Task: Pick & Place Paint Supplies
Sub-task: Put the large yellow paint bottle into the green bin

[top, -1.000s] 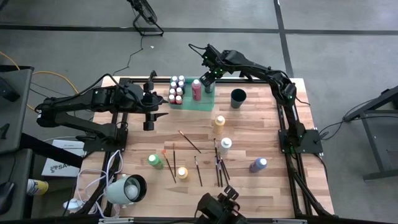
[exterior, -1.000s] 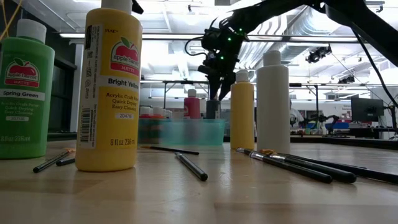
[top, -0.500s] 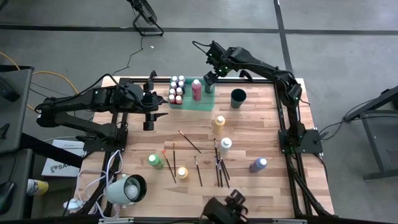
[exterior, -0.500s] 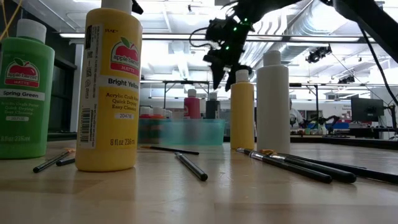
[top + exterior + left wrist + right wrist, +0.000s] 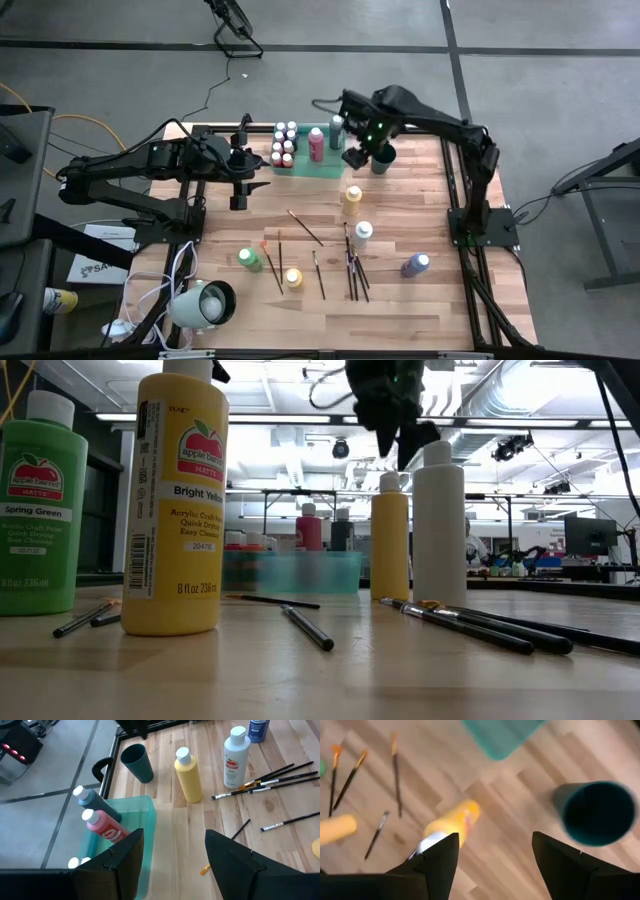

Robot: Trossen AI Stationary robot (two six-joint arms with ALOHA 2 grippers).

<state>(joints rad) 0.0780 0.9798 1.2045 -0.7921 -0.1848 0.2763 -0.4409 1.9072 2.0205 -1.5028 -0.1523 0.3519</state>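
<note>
Paintbrushes (image 5: pixel 352 266) between bottles, beside yellow bottle (image 5: pixel 352 197)

1. Translucent green rectangular plastic tray (image 5: pixel 303 163): one, between the two grippers' jaws.
2. Dark round cup (image 5: pixel 382 158): one, just beside the jaws of the right gripper (image 5: pixel 353 157).
3. Large paint bottles (image 5: pixel 352 196): seven, five standing on the wooden table and two in the tray.
4. Small white-capped paint bottles (image 5: pixel 284 144): about eight, in the tray.
5. Thin dark-handled paintbrushes (image 5: pixel 305 227): at least seven; the bunched ones cannot be counted exactly.
</note>
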